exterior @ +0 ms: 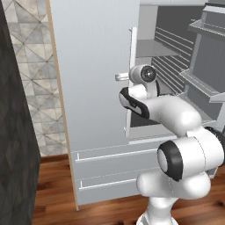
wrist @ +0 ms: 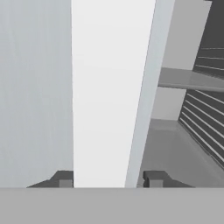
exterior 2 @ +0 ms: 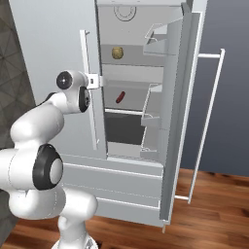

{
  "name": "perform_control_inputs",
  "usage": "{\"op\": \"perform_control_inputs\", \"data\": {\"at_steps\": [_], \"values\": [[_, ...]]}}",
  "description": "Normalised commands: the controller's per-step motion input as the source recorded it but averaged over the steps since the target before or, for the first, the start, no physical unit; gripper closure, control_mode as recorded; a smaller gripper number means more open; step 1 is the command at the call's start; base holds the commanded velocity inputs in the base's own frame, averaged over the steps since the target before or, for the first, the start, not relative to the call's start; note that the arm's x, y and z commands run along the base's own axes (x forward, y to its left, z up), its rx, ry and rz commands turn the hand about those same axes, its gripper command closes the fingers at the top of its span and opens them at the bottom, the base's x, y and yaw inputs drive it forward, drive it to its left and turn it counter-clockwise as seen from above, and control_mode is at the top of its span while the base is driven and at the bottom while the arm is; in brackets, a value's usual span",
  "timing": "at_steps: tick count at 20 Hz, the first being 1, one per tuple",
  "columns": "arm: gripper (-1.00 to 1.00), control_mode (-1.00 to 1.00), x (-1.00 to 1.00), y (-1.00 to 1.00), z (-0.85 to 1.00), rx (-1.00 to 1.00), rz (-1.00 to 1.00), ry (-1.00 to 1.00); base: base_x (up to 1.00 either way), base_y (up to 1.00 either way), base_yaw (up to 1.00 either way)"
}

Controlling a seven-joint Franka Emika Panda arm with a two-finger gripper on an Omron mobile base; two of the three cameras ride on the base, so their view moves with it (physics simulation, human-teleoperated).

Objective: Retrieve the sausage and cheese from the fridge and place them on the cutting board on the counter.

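- While you look along the hand view, you see the gripper with one dark fingertip on each side of the left door's white bar handle; the tips sit close against it, so it appears clamped on that handle, though actual contact is hard to confirm.
- You have the fridge in front of you with its right door swung wide open and its left door closed.
- You can spot the sausage, a small dark red piece, lying on a middle shelf inside the open compartment.
- You can see a small yellowish lump on the shelf above it; it may be the cheese, but it is too small to be sure.
- You count two long white bar handles: the one at the gripper and the one on the open door, well apart from the arm.
- You count two drawers stacked at the fridge's base, both shut.
- You count three door bins on the inside of the open door.
- Your arm's white elbow stands in front of the drawers in the left base view, hiding part of them.
- You have a dark wall close on the left and a wood floor below.
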Motion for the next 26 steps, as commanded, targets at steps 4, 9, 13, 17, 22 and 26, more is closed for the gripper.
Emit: {"op": "perform_control_inputs", "data": {"at_steps": [4,9,13,17,22,26], "values": [[1.0,-1.0,-0.55,0.25,0.0,0.0,-0.06,0.01,0.0,0.0,0.0],[1.0,-1.0,-0.92,0.62,0.0,0.0,-0.22,0.02,0.0,0.0,0.0],[1.0,-1.0,-1.0,0.68,0.0,0.0,-0.26,0.0,0.0,0.0,0.0],[1.0,-1.0,-1.0,0.66,0.0,0.0,-0.32,0.08,0.0,0.0,0.0],[1.0,-1.0,-0.95,0.57,0.0,0.0,-0.3,0.04,0.0,0.0,0.0],[1.0,-1.0,-0.32,0.31,-0.03,0.0,-0.24,0.0,0.0,0.0,0.0]]}}
